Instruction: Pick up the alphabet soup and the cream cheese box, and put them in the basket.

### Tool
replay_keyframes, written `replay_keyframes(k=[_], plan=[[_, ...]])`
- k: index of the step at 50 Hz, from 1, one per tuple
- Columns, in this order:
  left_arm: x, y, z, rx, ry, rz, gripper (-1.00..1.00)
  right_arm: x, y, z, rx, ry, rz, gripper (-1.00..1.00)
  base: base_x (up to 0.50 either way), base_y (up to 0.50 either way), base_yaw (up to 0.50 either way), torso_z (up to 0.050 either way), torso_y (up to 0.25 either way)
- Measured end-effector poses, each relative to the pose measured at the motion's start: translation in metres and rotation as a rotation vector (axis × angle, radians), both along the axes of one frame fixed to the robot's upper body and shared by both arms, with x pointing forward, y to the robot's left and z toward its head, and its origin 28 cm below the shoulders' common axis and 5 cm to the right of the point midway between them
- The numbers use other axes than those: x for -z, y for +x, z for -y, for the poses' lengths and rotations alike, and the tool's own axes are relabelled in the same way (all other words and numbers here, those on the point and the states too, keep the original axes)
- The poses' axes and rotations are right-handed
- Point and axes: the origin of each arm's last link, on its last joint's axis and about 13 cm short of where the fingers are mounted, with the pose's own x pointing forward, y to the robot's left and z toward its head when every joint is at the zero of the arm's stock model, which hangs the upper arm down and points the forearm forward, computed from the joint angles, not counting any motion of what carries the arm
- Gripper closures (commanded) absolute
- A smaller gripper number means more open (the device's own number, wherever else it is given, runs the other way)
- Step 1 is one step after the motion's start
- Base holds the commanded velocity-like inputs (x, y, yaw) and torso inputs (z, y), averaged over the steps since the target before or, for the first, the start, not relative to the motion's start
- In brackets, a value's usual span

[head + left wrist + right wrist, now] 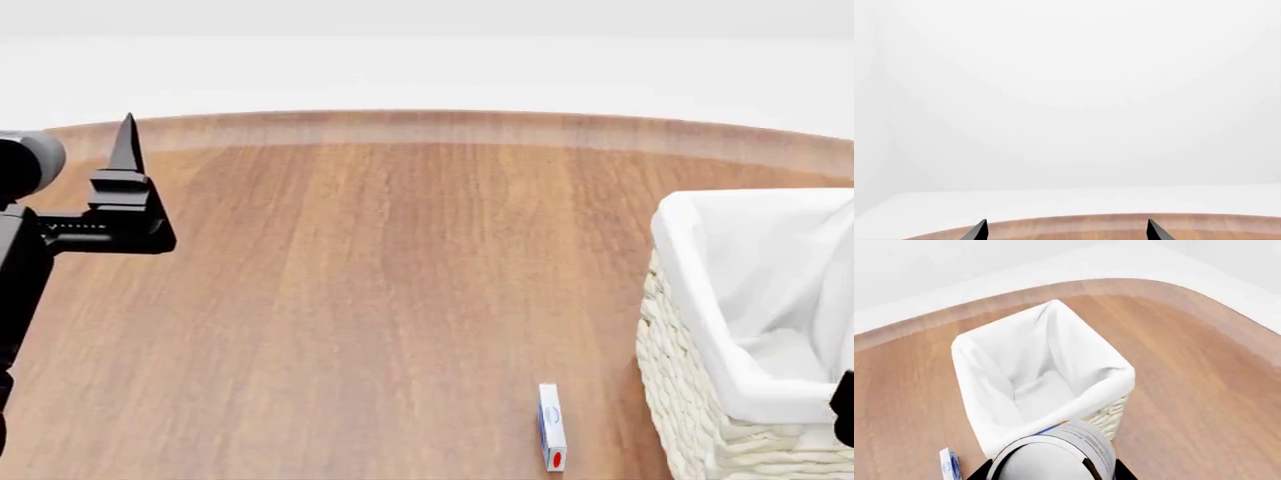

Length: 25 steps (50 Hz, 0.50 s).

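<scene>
My right gripper is shut on the alphabet soup can, a silver-topped can with a blue and white label, held above the near edge of the basket. The basket is cream wicker with a white liner and shows nothing inside; in the head view it stands at the right. The cream cheese box, small, white, with blue and red marks, lies on the table just left of the basket, also in the right wrist view. My left gripper is open and empty, raised over the table's far left.
The round wooden table ends in a curved far edge, with a white floor and wall beyond it. A dark bit of my right arm shows at the right edge of the head view.
</scene>
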Motion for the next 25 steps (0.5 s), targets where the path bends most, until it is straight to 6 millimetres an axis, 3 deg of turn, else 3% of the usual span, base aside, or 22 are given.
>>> replay_keyframes(k=[8,25], plan=[[0.001,0.000,0.001,0.003,0.000,-0.001,-1.00,-0.007,0.017,-0.004,-0.048,-0.061,0.080,1.00,0.00,0.00,0.00,0.000,0.000],[0.002,0.001,0.002,0.006,0.004,-0.001,-1.00,-0.001,0.083,-0.007,-0.117,-0.065,0.169,1.00,0.00,0.00,0.00,0.000,0.001]])
